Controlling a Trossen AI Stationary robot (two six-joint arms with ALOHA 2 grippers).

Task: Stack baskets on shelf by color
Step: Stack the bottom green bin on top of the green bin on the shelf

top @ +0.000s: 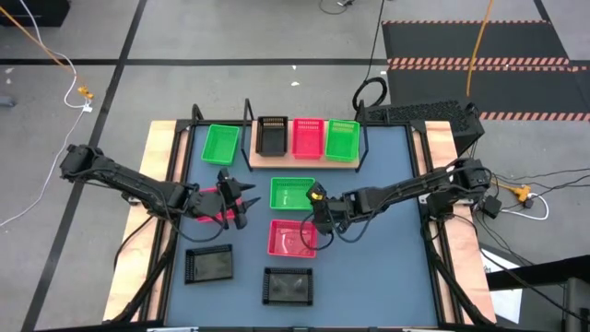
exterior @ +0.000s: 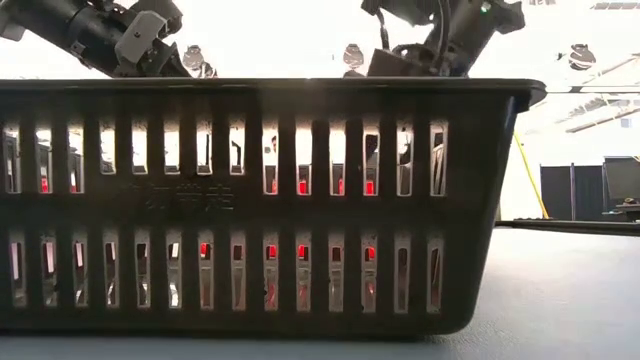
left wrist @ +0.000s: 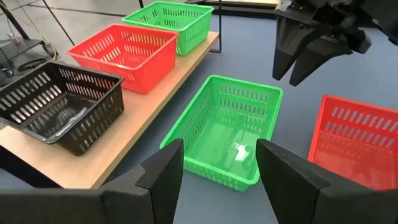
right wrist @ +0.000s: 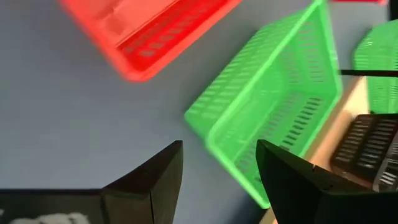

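Observation:
The shelf (top: 304, 163) holds one black basket (top: 271, 136), one pink-red basket (top: 307, 138) and one green basket (top: 342, 140) side by side. A second green basket (top: 292, 193) sits on the table in front of it, and a third (top: 219, 145) to the shelf's left. My left gripper (top: 238, 198) is open just left of the middle green basket (left wrist: 227, 130). My right gripper (top: 316, 214) is open above the gap between that green basket (right wrist: 273, 106) and a pink-red basket (top: 292, 238). Another pink-red basket (top: 210, 205) lies partly hidden under my left arm.
Two black baskets (top: 208, 265) (top: 289, 285) rest near the table's near edge; one (exterior: 260, 200) fills the low view. The two grippers are close, facing each other across the middle green basket. Blue-grey tabletop (top: 387, 240) lies bare on the right.

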